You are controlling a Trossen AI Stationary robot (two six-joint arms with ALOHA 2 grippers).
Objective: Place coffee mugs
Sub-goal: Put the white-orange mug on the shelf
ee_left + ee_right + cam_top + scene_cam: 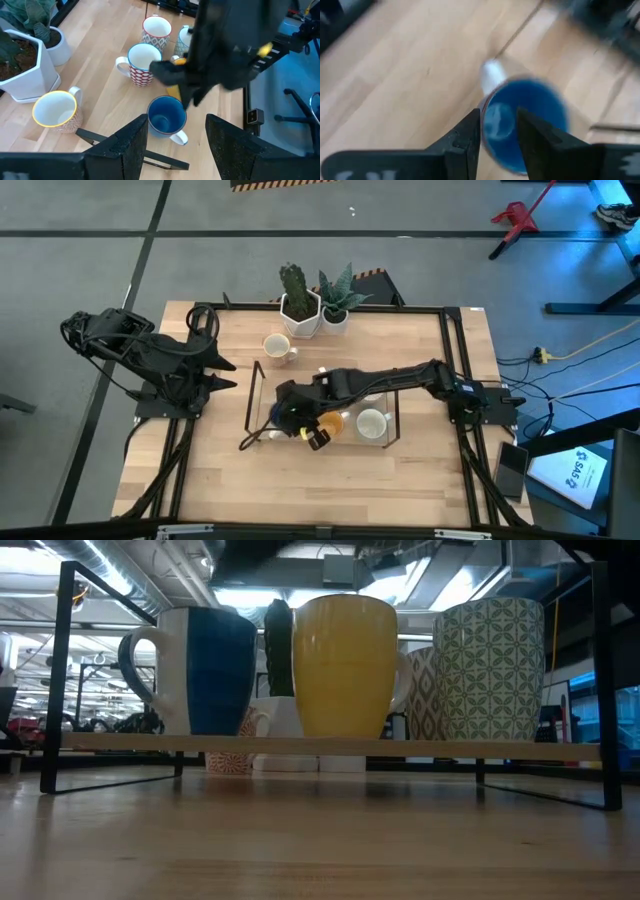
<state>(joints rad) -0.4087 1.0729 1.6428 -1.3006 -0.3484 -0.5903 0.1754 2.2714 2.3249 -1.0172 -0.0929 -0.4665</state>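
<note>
The blue mug (166,117) is upright and sits flat on the wooden shelf (330,743) of the rack, left of the yellow mug (345,670), already let go. Right gripper (499,145) narrow, just above its rim. Left gripper (175,145) part open, parked off the rack's left. Hexagonal pot (22,70) holding a plant; blue mug and yellow-rimmed mug (54,110) empty.

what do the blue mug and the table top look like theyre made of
Blue mug: probably glazed ceramic; its blue inside is glossy with light reflections, and it has a thick rim and a white handle. Table top: light wood with a smooth, faintly shiny finish; grain lines and plank seams show, so likely a butcher-block style board, though laminate can't be ruled out.
</note>
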